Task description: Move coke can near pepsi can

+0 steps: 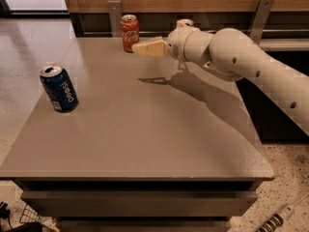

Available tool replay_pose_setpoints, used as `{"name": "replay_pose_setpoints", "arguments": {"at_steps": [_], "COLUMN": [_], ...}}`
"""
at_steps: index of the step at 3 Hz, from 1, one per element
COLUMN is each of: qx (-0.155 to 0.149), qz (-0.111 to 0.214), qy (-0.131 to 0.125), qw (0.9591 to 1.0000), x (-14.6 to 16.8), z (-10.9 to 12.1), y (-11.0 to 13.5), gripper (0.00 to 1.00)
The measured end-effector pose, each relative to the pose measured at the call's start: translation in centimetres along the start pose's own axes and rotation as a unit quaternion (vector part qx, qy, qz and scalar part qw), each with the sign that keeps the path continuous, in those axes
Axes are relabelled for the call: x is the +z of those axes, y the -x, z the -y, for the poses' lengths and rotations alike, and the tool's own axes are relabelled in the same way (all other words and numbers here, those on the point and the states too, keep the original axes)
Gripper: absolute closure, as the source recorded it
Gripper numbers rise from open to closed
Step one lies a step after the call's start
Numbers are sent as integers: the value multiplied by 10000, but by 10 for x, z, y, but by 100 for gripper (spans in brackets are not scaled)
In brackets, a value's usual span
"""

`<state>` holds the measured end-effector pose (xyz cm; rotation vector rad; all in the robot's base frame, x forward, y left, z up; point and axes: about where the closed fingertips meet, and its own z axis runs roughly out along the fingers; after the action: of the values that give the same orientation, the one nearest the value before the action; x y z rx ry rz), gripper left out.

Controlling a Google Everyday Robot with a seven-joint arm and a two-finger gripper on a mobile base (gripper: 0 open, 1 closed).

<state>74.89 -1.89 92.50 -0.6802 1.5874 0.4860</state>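
Hovering pincer (140,48) just beside upright coke can (128,30), grip state unclear, pepsi can (59,88) well apart.

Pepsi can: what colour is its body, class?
The pepsi can is dark blue, white lettering, camera view; gripper hovers near the coke can.

Cream-white rounded arm (241,52) — small dark holes along it — with a tan end effector (137,48) above the table (145,144).
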Motion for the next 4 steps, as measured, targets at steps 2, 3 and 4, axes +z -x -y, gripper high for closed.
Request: {"name": "replay_pose_setpoints", "arguments": {"at_steps": [2, 3, 4], "qx": [170, 170, 176], "qz": [18, -15, -1], "qy": [316, 442, 554], "qw": [9994, 9989, 9983], "x": [53, 78, 98], "z": [11, 17, 21], "y": [-14, -13, -11], "gripper": [0, 0, 0]}}
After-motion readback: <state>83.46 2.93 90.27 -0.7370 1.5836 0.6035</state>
